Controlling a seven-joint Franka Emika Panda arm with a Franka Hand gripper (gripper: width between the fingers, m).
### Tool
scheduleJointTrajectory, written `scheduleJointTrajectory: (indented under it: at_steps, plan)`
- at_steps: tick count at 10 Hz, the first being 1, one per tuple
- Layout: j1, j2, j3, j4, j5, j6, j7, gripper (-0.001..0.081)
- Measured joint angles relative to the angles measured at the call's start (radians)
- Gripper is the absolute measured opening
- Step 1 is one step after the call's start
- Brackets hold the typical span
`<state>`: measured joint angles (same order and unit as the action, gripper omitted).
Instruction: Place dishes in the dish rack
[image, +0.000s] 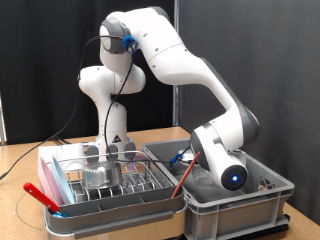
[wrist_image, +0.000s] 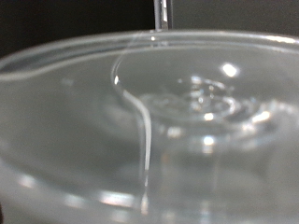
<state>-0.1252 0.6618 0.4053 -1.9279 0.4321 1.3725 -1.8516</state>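
Dishes are partly racked: the shiny metal cup (image: 100, 174) lies among the prongs of the dish rack (image: 120, 190), whose white-grey tray sits toward the exterior view's left on the wooden table (image: 20, 165). A thin red-handled utensil (image: 184, 176) leans tilted where rack and grey tub (image: 240, 205) meet. The arm bends down into that tub, on the exterior view's right, and the gripper itself is hidden there (whether its fingers are apart or together cannot be told). The wrist view is filled by a clear drinking glass (wrist_image: 149, 121), very close and blurred.
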Motion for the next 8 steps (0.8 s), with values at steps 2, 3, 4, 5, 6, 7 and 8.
scheduleJointTrajectory:
  at_steps: [2,3,4,5,6,7,8]
  plan:
    - [0.0,0.006,0.0,0.012,0.0,-0.023,0.0,0.0808]
    - [0.0,0.011,0.001,0.019,0.0,-0.033,0.0,0.0688]
    - [0.0,0.016,0.0,0.025,0.0,-0.04,0.0,0.0688]
    - [0.0,0.018,0.0,0.028,0.0,-0.045,0.0,0.0688]
    - [0.0,0.019,0.0,0.03,0.0,-0.046,0.0,0.0437]
    - [0.0,0.019,0.0,0.032,0.001,-0.048,0.001,0.0437]
    - [0.0,0.019,0.0,0.033,0.002,-0.051,0.003,0.024]
